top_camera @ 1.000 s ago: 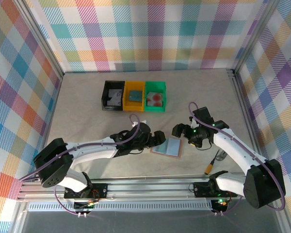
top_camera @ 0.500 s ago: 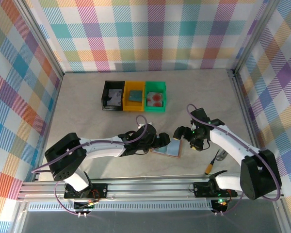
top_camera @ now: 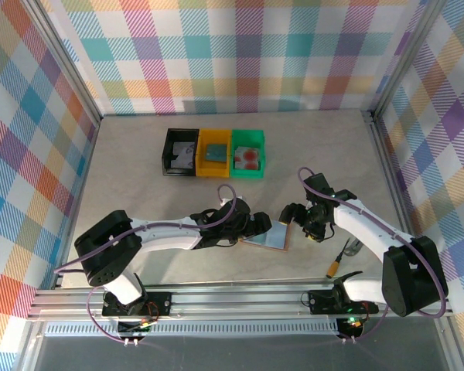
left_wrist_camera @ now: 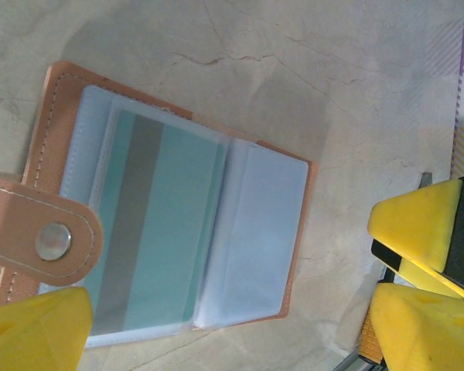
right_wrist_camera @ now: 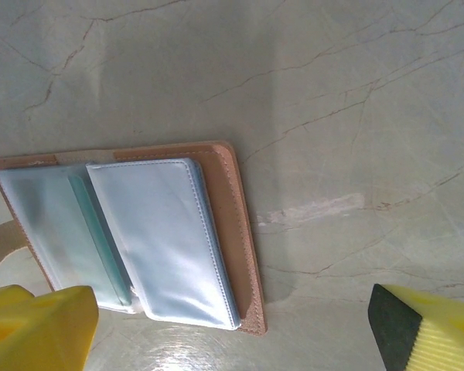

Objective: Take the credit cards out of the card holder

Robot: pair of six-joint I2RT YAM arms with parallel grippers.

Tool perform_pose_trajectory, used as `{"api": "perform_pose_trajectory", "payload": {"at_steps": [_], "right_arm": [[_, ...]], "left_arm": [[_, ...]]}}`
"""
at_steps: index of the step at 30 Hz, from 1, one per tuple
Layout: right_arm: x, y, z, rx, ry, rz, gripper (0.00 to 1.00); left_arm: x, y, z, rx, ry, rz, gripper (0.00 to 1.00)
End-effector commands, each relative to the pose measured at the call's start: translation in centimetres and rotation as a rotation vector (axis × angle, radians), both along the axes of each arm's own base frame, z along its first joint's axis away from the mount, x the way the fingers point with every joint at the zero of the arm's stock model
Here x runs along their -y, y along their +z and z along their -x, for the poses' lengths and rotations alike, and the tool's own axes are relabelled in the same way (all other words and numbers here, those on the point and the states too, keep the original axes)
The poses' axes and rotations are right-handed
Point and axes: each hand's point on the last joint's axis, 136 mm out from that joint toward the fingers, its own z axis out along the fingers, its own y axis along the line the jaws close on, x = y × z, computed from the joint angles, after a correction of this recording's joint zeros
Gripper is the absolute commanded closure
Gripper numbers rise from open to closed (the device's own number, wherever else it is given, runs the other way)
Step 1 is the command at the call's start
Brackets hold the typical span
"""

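Note:
The card holder [top_camera: 271,237] lies open and flat on the table between both arms, brown leather with clear pale-blue pockets. In the left wrist view the holder [left_wrist_camera: 267,232] shows a teal credit card [left_wrist_camera: 170,232] inside its left pocket, and its snap tab [left_wrist_camera: 39,236] is folded over the left edge. My left gripper [top_camera: 257,225] hovers open over the holder's left side, nothing between its fingertips [left_wrist_camera: 232,332]. My right gripper [top_camera: 294,219] is open at the holder's right edge [right_wrist_camera: 236,232], holding nothing [right_wrist_camera: 232,332]. A sliver of the teal card [right_wrist_camera: 100,247] peeks from the pockets.
Three small bins stand in a row at the back: black [top_camera: 168,151] with a grey-white card, yellow [top_camera: 214,133] with a teal card, green [top_camera: 247,133] with a pale red-spotted card. An orange-handled screwdriver [top_camera: 336,268] lies near the right arm's base.
My left gripper has slid right over the holder's left half. The right gripper has come in and down to the holder's right edge, its jaws narrowing slightly.

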Motion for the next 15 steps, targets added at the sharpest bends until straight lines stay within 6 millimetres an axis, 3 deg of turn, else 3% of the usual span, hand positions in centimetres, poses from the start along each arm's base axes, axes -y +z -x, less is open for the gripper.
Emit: {"api": "perform_pose_trajectory", "payload": {"at_steps": [1,4,6,9,13,15], "right_arm": [[0.5,-0.6,1.0,-0.038,-0.013,0.025,0.14],[0.4,-0.7,0.9,-0.035,-0.012,0.022,0.23],[0.1,-0.8,0.9,-0.035,-0.006,0.007,0.41],[-0.7,-0.7,0.5,-0.034,-0.002,-0.037,0.57],[-1.7,-0.6,0.0,-0.034,0.008,-0.083,0.69],[-1.9,-0.8,-0.3,-0.037,0.012,-0.083,0.81]], "left_arm": [[0.6,0.0,0.1,0.002,-0.004,0.008,0.08],[0.6,-0.1,0.1,0.001,-0.002,0.009,0.08],[0.6,-0.3,0.1,-0.001,0.000,0.007,0.08],[0.5,-0.5,0.0,-0.002,0.003,0.004,0.08],[0.5,-0.6,0.1,-0.002,0.003,0.000,0.08],[0.4,-0.7,0.1,-0.002,0.004,-0.002,0.08]]}}
